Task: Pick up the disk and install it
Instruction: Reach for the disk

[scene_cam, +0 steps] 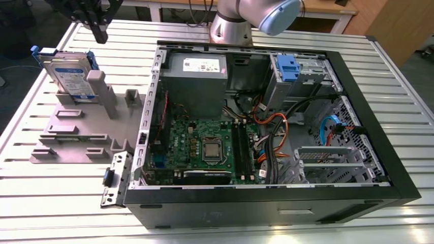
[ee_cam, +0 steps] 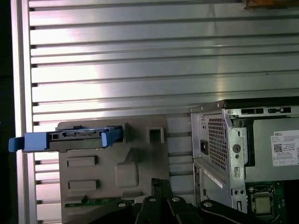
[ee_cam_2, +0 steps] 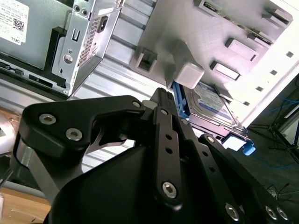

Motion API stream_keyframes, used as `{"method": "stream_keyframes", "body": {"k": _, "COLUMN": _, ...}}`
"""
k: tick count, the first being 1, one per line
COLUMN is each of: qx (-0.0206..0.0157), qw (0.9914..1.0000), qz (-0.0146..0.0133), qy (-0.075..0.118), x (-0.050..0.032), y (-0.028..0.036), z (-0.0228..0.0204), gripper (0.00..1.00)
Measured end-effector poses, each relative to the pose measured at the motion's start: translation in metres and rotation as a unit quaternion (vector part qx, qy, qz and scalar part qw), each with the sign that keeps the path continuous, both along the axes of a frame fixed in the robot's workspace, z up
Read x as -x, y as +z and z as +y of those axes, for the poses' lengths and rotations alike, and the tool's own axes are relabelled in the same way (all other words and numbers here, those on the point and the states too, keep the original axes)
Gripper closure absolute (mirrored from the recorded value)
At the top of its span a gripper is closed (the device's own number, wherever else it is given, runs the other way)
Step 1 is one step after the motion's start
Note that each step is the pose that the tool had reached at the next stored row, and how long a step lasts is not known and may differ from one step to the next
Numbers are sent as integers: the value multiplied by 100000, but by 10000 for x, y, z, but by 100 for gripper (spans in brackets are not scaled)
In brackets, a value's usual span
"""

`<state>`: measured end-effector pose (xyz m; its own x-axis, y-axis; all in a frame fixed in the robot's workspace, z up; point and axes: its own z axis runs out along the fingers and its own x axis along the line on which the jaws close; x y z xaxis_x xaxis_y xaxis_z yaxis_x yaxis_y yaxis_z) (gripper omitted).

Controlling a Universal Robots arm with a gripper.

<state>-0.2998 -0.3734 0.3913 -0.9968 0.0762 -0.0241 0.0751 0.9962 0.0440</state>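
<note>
1. One disk (scene_cam: 68, 76): a flat silver metal rectangle with a white-and-blue label, framed in a blue plastic carrier. It stands on edge in a slot just below the gripper, apart from it.
2. One gripper (scene_cam: 100, 36): black metal linkages, with two slim fingers pressed together and pinching nothing.
3. One grey holder (scene_cam: 74, 137): a matte moulded slab with several rectangular slots and posts, beneath the gripper.
4. One open computer case (scene_cam: 237, 208): black steel, off to the gripper's side. Inside are one green motherboard (scene_cam: 203, 142), one grey power-supply box (scene_cam: 196, 76) and one blue bracket (scene_cam: 288, 68).
5. One table (scene_cam: 54, 203): ribbed aluminium slats.
</note>
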Motion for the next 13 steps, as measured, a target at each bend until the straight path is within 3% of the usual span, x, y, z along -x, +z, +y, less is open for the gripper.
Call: {"method": "stream_keyframes", "body": {"k": 13, "qx": -1, "qw": 100000, "qz": -1, "qy": -2, "x": 57, "y": -3, "z": 13, "gripper": 89}}
